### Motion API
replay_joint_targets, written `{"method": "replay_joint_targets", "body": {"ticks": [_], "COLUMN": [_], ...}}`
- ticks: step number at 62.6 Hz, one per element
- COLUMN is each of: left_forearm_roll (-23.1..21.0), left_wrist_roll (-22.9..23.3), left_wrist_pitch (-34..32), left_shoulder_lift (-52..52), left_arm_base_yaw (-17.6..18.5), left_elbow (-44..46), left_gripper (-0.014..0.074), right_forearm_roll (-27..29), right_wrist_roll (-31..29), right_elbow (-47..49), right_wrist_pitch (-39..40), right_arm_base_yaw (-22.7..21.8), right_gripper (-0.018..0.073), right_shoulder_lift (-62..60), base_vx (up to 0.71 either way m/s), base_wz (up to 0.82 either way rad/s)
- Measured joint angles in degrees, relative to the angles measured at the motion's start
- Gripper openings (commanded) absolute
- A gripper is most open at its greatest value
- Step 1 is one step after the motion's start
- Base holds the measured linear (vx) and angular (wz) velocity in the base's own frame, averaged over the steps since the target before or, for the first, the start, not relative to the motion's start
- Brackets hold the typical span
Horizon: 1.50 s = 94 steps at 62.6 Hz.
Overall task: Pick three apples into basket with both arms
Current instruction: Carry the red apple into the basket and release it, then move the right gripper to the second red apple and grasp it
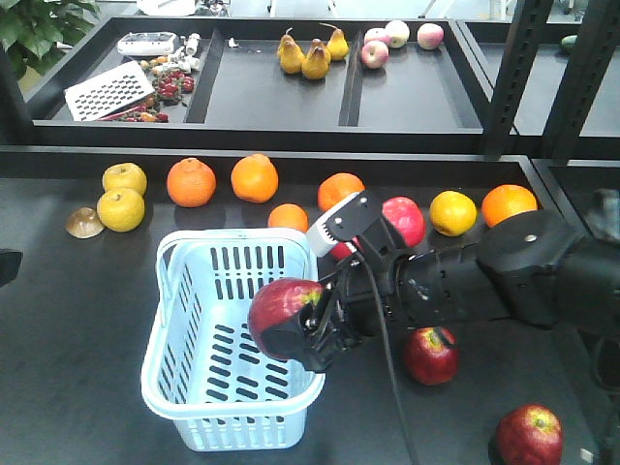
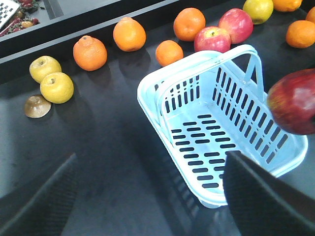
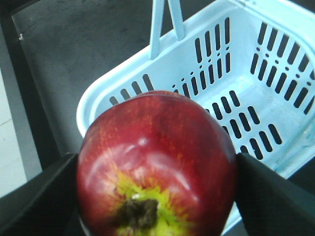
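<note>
At the front view's lower right, a dark apple [image 1: 529, 436] is being cropped by the bottom edge, and a pinkish apple [image 1: 404, 220] is being partly hidden behind the right arm [image 1: 504, 271]. The held apple [image 2: 294, 101] is being cut by the left wrist view's right edge.

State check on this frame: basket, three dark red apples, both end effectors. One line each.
basket: upright on the table, empty.
held apple: clamped in the right end effector, above the basket's right rim, not yet released.
second dark apple: loose on the table, right of the basket.
third dark apple: loose on the table, further right and nearer the camera.
right end effector: shut on the held apple.
left end effector: open, empty.
</note>
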<state>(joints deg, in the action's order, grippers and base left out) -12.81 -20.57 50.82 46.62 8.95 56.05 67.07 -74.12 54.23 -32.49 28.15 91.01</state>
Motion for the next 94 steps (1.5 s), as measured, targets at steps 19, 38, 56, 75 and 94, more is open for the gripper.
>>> {"method": "replay_joint_targets", "body": {"ticks": [19, 38, 56, 75, 94], "left_forearm_roll": [0.0, 0.0, 0.0, 0.0, 0.0], "left_wrist_roll": [0.0, 0.0, 0.0, 0.0, 0.0], "left_wrist_pitch": [0.0, 0.0, 0.0, 0.0, 0.0], "left_shoulder_lift": [0.0, 0.0, 0.0, 0.0, 0.0], "left_arm_base_yaw": [0.0, 0.0, 0.0, 0.0, 0.0], "left_elbow": [0.0, 0.0, 0.0, 0.0, 0.0], "left_gripper": [0.0565, 0.0565, 0.0565, 0.0565, 0.0565], "right_forearm_roll": [5.7, 5.3, -10.9, -37.4, -41.4], "right_wrist_roll": [-5.9, -5.8, 10.5, 40.6, 43.8], "right_elbow": [0.0, 0.0, 0.0, 0.0, 0.0], "right_wrist_pitch": [0.8, 1.0, 5.8, 6.5, 4.1], "right_arm_base_yaw": [0.0, 0.0, 0.0, -8.1, -20.9], "right_gripper": [0.0706, 0.0669, 0.0622, 0.0614, 0.0606], "right_shoulder_lift": [2.9, 2.5, -5.8, -6.9, 1.4], "base_vx": [0.00, 0.00, 0.00, 0.00, 0.00], "base_wz": [0.00, 0.00, 0.00, 0.00, 0.00]}}
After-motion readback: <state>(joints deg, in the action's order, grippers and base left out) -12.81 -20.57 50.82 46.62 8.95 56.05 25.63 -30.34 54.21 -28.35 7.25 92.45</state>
